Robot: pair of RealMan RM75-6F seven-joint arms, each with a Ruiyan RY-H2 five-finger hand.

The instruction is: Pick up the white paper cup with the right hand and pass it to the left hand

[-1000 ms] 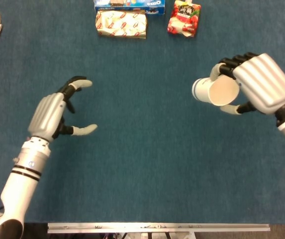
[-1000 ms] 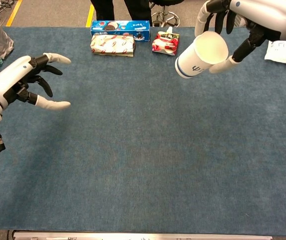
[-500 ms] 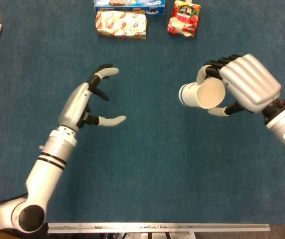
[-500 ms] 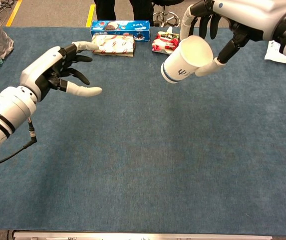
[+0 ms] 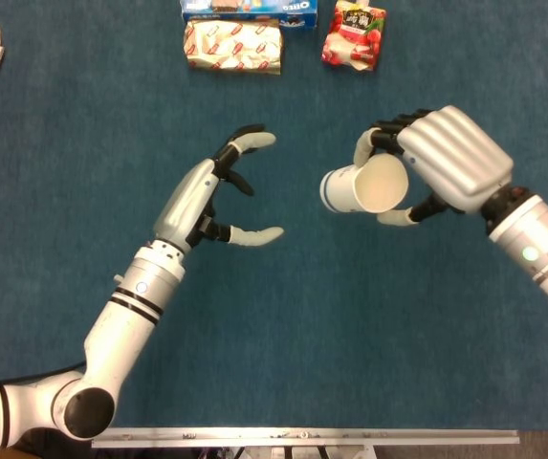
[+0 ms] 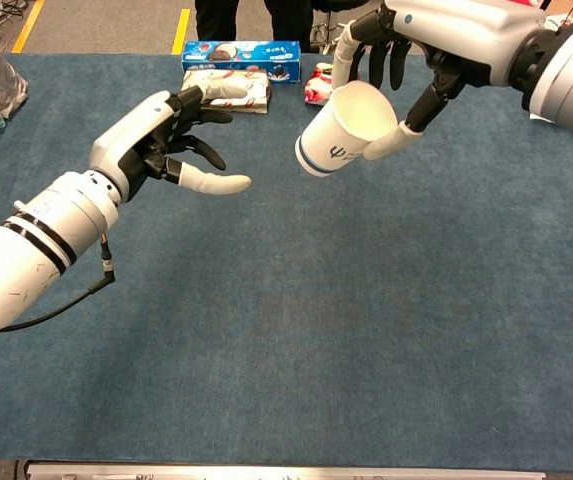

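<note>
White paper cup (image 5: 355, 188) lies tipped sideways above the blue table (image 5: 350, 335), held by the right hand (image 5: 425, 164), base pointing left. Both hands have moved toward the middle; the left hand (image 5: 207, 196) nears the cup with fingers spread, empty. The handover looks imminent.

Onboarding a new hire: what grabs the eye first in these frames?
The white paper cup, held tilted above the blue table by the right hand. Facing it at centre, the left hand approaches with fingers spread, not touching it. Snack packs line the far edge.
</note>
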